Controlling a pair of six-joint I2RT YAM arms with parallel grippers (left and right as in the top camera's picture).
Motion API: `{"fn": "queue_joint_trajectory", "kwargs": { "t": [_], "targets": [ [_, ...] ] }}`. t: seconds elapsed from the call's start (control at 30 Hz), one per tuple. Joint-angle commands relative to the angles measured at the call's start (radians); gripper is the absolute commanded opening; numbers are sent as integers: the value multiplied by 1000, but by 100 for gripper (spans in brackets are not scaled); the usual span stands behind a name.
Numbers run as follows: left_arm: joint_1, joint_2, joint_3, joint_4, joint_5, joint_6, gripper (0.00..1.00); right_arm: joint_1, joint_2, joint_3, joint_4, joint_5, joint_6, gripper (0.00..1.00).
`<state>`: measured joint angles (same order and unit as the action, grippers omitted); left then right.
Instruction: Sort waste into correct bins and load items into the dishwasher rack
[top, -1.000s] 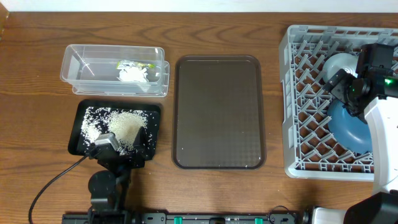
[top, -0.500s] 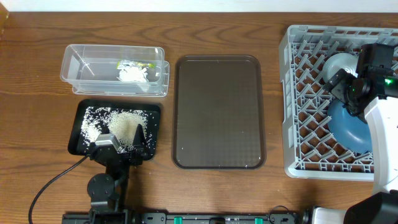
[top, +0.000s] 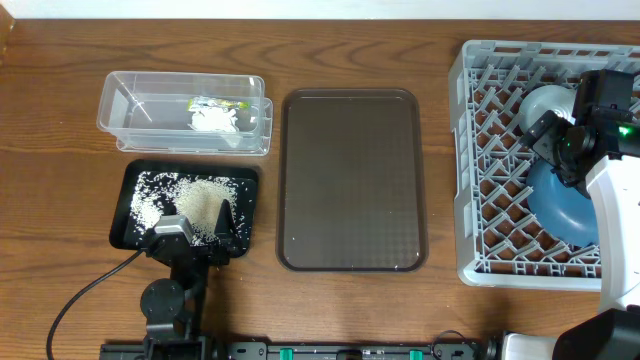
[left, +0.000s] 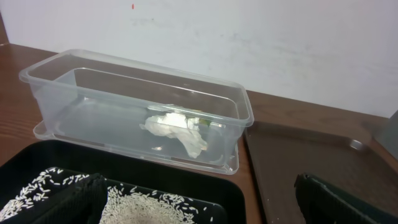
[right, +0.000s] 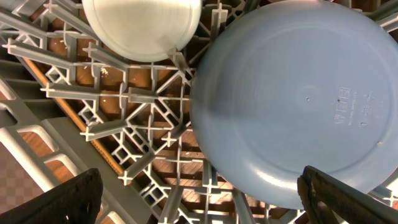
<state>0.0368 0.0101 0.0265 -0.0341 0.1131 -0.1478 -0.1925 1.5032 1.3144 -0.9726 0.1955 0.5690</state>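
The rice (top: 192, 203) lies heaped in the black tray (top: 132, 180). My left gripper (top: 197, 217) hangs open and empty over the tray's near edge; in the left wrist view its jaws (left: 205, 211) straddle the rice (left: 146, 208). The crumpled wrapper (top: 213, 117) lies in the clear tub (top: 120, 105), and also shows in the left wrist view (left: 177, 127). My right gripper (top: 553, 148) is open and empty above the grey rack (top: 490, 160). The dark-blue dish (right: 298, 99) and a small pale bowl (right: 143, 25) sit upturned in the rack. The cup and the stick are out of view.
A large brown serving tray (top: 350, 180) lies between the bins and the rack. The left arm's cable (top: 80, 300) trails over the front left of the table. A white wall stands behind the tub.
My left gripper has shifted slightly over the black tray's near edge. The right arm and all objects have not moved.
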Motion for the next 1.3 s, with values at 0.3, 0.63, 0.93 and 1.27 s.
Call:
{"fn": "queue_joint_trajectory", "kwargs": {
  "t": [0.3, 0.63, 0.93, 1.27],
  "targets": [
    [4, -6, -23, -25, 7, 24, 98, -10, -12, 7, 0, 14, -10, 99],
    [4, -6, -23, -25, 7, 24, 98, -10, -13, 7, 0, 14, -10, 99],
    [4, -6, -23, -25, 7, 24, 98, -9, -55, 7, 0, 14, -9, 99],
    [4, -6, -23, -25, 7, 24, 98, 67, -233, 7, -7, 26, -10, 99]
  ]
}}
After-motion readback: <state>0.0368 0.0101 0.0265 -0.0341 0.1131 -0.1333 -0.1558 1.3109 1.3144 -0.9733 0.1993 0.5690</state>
